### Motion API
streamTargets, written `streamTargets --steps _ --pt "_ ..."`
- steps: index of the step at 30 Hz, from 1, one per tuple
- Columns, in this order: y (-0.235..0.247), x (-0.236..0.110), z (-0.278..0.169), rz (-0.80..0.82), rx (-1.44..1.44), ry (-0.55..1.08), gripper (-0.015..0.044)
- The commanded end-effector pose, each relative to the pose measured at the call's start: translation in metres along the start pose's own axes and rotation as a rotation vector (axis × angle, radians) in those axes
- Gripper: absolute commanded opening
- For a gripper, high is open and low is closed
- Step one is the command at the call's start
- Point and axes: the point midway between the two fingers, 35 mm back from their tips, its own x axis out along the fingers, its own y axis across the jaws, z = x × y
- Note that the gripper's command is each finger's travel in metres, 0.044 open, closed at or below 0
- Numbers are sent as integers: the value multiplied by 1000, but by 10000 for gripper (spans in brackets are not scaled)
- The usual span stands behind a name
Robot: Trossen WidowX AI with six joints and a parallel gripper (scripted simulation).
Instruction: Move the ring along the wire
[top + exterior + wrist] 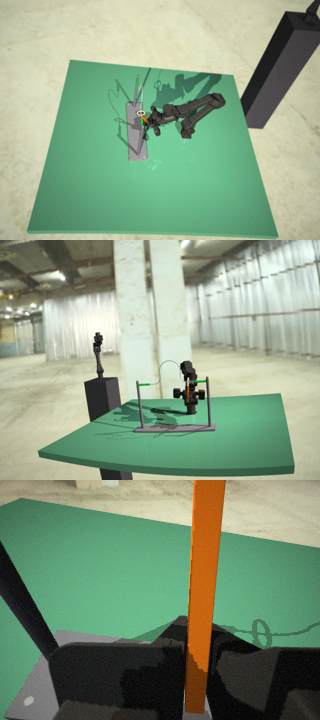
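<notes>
A white ring with an orange handle sits around the wire at the inner end of the green part beside the right post. The handle points down from the ring. My gripper is shut on the handle's lower end. The thin grey wire loops up to the left toward the other green part and its post. I cannot tell whether the ring touches the wire.
The posts stand on a grey base plate on the green table. The arm's base stands behind the wire. A black pedestal stands beside the table.
</notes>
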Motion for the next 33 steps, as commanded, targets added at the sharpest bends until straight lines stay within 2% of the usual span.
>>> streamTargets --steps 1,33 --pt "9 1 0 18 53 0 -150" --pt "52 0 5 75 140 -8 -150"
